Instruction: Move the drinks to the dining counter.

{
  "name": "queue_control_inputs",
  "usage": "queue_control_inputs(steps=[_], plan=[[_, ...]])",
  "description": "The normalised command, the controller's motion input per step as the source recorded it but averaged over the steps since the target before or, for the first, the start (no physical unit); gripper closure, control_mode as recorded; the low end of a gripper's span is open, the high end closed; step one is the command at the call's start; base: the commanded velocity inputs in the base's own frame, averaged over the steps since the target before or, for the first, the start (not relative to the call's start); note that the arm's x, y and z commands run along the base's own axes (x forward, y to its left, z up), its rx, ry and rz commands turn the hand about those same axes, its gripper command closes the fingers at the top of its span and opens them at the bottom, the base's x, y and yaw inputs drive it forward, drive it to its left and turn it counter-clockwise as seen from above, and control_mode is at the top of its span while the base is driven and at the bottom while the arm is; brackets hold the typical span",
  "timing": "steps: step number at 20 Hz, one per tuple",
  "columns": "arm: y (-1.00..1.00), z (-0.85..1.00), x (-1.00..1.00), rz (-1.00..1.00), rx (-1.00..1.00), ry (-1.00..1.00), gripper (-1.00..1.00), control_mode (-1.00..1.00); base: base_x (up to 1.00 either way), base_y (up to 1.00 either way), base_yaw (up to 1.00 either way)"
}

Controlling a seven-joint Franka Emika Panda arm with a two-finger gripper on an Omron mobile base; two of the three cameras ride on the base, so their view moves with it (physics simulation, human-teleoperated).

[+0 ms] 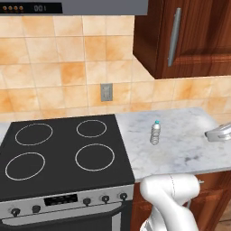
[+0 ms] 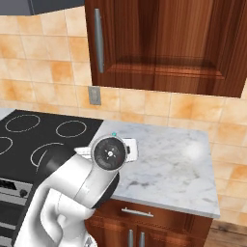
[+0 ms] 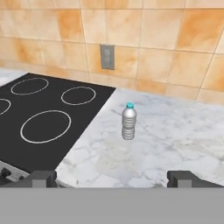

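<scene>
- Black stove (image 1: 63, 153) fills the lower left of the left base view.
- Marble worktop (image 1: 180, 144) lies right of it.
- Gripper (image 3: 111, 178), bottom of the hand view, fully spread, holding nothing.
- Water bottle (image 3: 128, 122) stands upright mid-frame on the marble, near the stove edge.

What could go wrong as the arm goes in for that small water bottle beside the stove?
1. The small clear ribbed water bottle with the blue cap stands upright, slim and alone on the white-grey marble worktop; a glancing touch may tip it.
2. It stands near the black glass stove top, so a knocked bottle could roll onto it.
3. The gripper is apart from it, jaws wide open; a misaligned approach could push it away.
</scene>
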Motion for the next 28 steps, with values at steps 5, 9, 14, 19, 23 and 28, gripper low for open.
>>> queue_control_inputs(steps=[5, 9, 14, 19, 23, 28], plan=[[-0.17, -0.38, 0.30, 0.15, 0.00, -0.04, -1.00, -1.00, 0.00, 0.00, 0.00], [-0.09, -0.31, 0.34, 0.17, 0.00, -0.08, -1.00, -1.00, 0.00, 0.00, 0.00], [0.00, -0.32, 0.21, 0.15, 0.00, -0.06, -1.00, -1.00, 0.00, 0.00, 0.00], [0.00, -0.25, 0.27, 0.09, 0.00, -0.01, -1.00, -1.00, 0.00, 0.00, 0.00], [0.00, -0.01, 0.41, 0.06, 0.00, 0.00, -1.00, -1.00, 0.00, 0.00, 0.00], [0.00, 0.00, 0.40, 0.03, 0.00, 0.00, -1.00, -1.00, 0.00, 0.00, 0.00]])
